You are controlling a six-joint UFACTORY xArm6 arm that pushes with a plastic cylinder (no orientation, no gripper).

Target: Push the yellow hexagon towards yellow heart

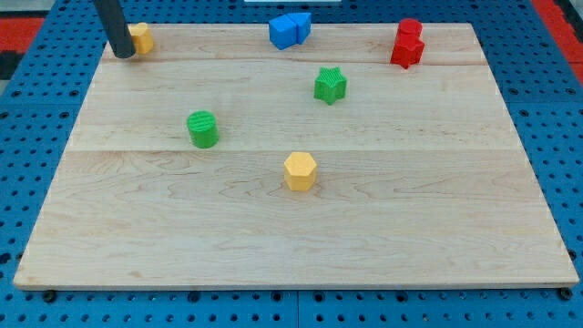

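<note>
The yellow hexagon (300, 170) lies near the middle of the wooden board (410, 228), a little towards the view's bottom. A yellow block, the heart (141, 37), sits at the board's top left corner, partly hidden by my rod. My tip (123, 54) rests on the board right next to the heart's left side, far up and left of the hexagon.
A green cylinder (203, 128) stands left of centre. A green star (330, 85) stands above and right of the hexagon. Blue blocks (289, 29) sit at the top edge. Two red blocks (407, 43) sit at the top right.
</note>
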